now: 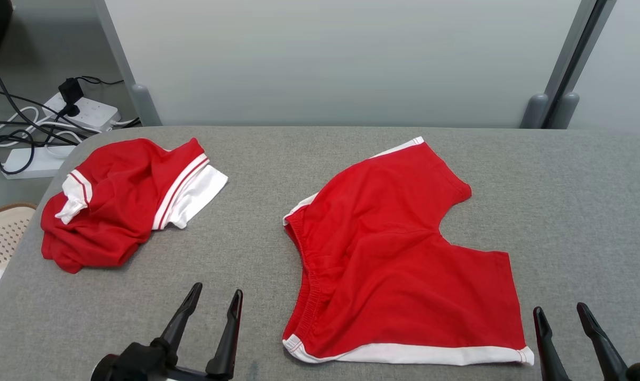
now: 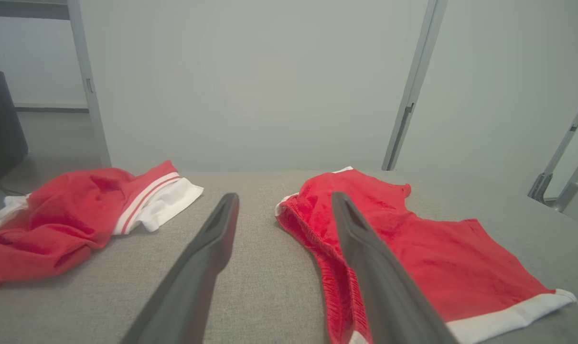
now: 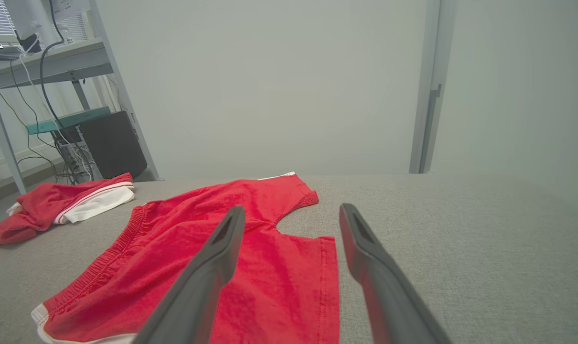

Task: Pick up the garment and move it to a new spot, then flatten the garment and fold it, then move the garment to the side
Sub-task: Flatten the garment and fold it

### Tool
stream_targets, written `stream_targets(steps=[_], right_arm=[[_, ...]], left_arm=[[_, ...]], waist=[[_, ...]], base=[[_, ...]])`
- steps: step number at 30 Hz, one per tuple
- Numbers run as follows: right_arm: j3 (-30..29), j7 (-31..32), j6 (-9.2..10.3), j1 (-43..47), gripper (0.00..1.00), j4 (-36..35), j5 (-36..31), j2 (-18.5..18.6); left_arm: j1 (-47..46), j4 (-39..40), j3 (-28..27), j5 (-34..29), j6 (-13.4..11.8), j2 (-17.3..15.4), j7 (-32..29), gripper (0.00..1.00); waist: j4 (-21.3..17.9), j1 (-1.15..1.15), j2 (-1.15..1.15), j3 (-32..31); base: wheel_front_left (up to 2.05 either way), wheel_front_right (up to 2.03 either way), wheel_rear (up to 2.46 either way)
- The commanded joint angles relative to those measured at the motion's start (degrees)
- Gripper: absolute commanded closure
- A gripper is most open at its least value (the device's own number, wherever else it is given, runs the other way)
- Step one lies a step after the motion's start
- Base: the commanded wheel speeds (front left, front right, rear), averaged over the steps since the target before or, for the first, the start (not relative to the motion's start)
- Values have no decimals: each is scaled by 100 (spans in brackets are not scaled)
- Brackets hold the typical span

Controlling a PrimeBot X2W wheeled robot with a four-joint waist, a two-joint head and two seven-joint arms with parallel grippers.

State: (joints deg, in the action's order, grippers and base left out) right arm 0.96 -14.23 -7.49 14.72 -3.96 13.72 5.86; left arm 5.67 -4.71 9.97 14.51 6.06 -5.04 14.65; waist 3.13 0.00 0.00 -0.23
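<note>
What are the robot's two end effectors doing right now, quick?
Left end effector: open, holding nothing.
Right end effector: open, holding nothing.

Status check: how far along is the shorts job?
Looks done: the red shorts lie spread flat on the table, so placing and flattening seem finished. In hand: nothing; the left end effector and right end effector hover open at the near edge. Remaining: fold, then move aside. A crumpled red-and-white garment sits at the table's left.
</note>
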Motion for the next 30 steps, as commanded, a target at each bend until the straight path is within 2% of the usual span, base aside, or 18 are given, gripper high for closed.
stream_targets(steps=[1,8,16,22,23,26,27,30], right_arm=[[157,-76,0,-103,0,-87,31,111],[197,-76,0,-132,0,-32,111,159],[237,-76,0,-273,0,30,168,275],[301,-76,0,-418,0,32,175,308],[308,-76,0,-440,0,31,178,314],[311,-76,0,-497,0,37,188,338],[307,-76,0,-513,0,39,191,345],[286,-76,0,-545,0,46,199,351]], left_arm=[[-91,69,-178,-96,45,-23,34,0],[-102,-185,27,-248,116,-28,35,0],[-620,-1035,1077,229,141,-516,-201,0],[-1136,-1425,1603,262,142,-695,-350,0],[-1212,-1457,1716,275,142,-723,-352,7],[-1400,-1565,1994,357,142,-810,-400,41],[-1452,-1601,2085,389,142,-837,-425,49],[-1578,-1710,2316,518,142,-916,-478,61]], waist=[[-5,0,0,3],[18,0,0,44],[23,0,0,264],[-47,0,0,486],[-64,0,0,524],[-105,0,0,623],[-115,0,0,647],[-145,0,0,716]], base=[[0,0,0],[0,0,0],[0,0,0],[0,0,0],[0,0,0],[0,0,0],[0,0,0],[0,0,0]])
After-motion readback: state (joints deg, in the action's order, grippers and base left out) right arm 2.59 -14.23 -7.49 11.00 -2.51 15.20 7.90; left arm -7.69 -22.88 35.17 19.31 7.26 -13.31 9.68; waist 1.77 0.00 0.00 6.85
